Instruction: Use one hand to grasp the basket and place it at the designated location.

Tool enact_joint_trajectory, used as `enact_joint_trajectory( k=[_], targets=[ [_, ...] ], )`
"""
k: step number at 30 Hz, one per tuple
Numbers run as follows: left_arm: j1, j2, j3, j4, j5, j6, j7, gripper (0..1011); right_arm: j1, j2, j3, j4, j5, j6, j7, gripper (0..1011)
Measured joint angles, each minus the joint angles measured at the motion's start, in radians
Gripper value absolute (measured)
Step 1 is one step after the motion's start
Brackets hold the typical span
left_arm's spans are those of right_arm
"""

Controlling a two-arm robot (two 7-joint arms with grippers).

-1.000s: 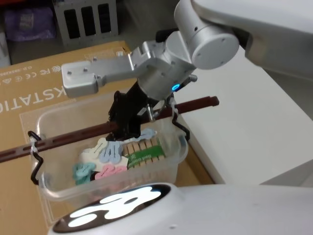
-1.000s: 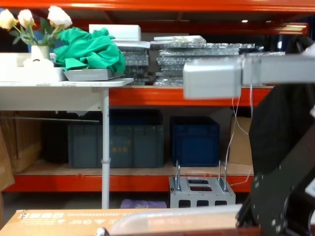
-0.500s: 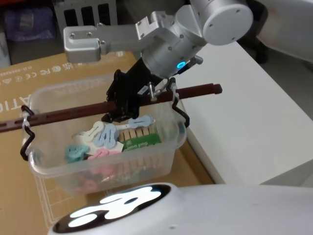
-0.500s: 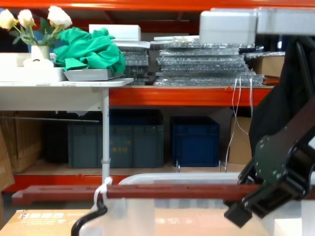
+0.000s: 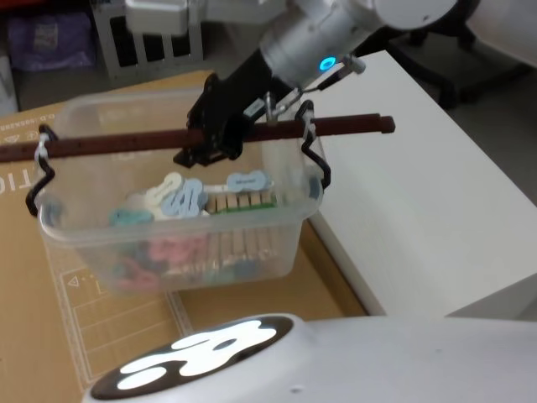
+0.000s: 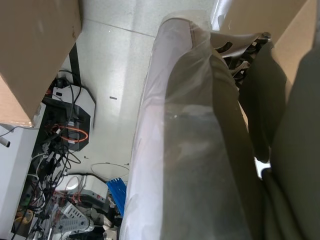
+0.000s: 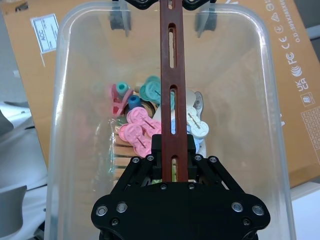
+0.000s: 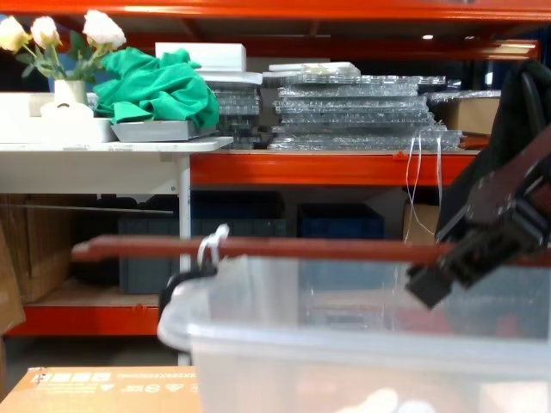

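Tool: the right arm's black two-fingered tool [image 5: 205, 144] is clenched on a dark reddish-brown slotted bar [image 5: 109, 143], near the middle of its length. The right wrist view shows the fingers pinching the bar from both sides [image 7: 173, 146].

Basket: the large translucent milky-white plastic basket [image 5: 289, 231] hangs straight below that bar, and so right under the tool. It is over a brown cardboard sheet [image 5: 50, 336], with a white desk [image 5: 436, 210] just to its right.

Link: the bar crosses the rim end to end. Bent black wire hooks [image 5: 317, 164] grip the rim at both ends, with a white tie [image 5: 40, 149] at the left one.

Inside: pastel plastic clips and wooden pegs [image 5: 180, 200] lie heaped on the floor of the basket, well below the tool.

Chest view: the bar [image 8: 301, 248] runs level above the rim [image 8: 258, 323], and the tool [image 8: 465, 262] comes in from the right.

Cut off: the bar's left end runs out of the head view, and the basket's lower wall drops past the bottom of the chest view.

Hard to tell: whether the basket's base touches the cardboard. The contents near the front wall are only smeared colours.
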Motion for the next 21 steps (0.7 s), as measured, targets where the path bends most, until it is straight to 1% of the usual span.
enact_joint_trajectory(
  k=[2,3,4,6,7,12,13,14,15,18,19,21],
  targets=[
    [0.000,0.000,0.000,0.000,0.000,0.000,0.000,0,0.001,0.008,0.013,0.003,0.019,0.005,0.001,240],
    [0.000,0.000,0.000,0.000,0.000,0.000,0.000,0,0.003,0.016,0.025,0.005,0.036,0.010,0.001,241],
    [0.000,0.000,0.000,0.001,0.000,0.000,0.000,0,0.007,0.037,0.050,0.012,0.073,0.021,0.001,240],
    [0.000,0.000,0.000,0.001,0.000,0.000,0.000,0,0.012,0.062,0.078,0.018,0.110,0.034,0.000,240],
    [0.000,0.000,0.000,0.000,0.000,0.000,0.000,0,0.015,0.080,0.098,0.024,0.137,0.045,-0.001,240],
    [0.000,0.000,0.000,0.000,0.000,0.000,0.000,0,0.016,0.109,0.134,0.039,0.176,0.067,0.002,241],
    [0.000,0.000,0.000,0.000,0.000,0.000,0.000,0,0.016,0.122,0.146,0.046,0.188,0.077,0.003,240],
    [0.000,0.000,0.000,0.001,0.000,0.000,0.000,0,0.016,0.122,0.146,0.046,0.188,0.077,0.003,240],
    [0.000,0.000,0.000,0.000,0.000,0.000,0.000,0,0.016,0.141,0.164,0.056,0.200,0.090,0.003,241],
    [0.000,0.000,0.000,0.000,0.000,0.000,0.000,0,0.011,0.163,0.184,0.070,0.215,0.103,0.003,240],
    [0.000,0.000,0.000,0.000,0.000,0.000,0.000,0,0.011,0.163,0.184,0.070,0.215,0.103,0.003,241],
    [0.000,0.000,0.000,0.000,0.000,0.000,0.000,0,0.008,0.177,0.197,0.084,0.221,0.113,0.002,240]
  ],
)
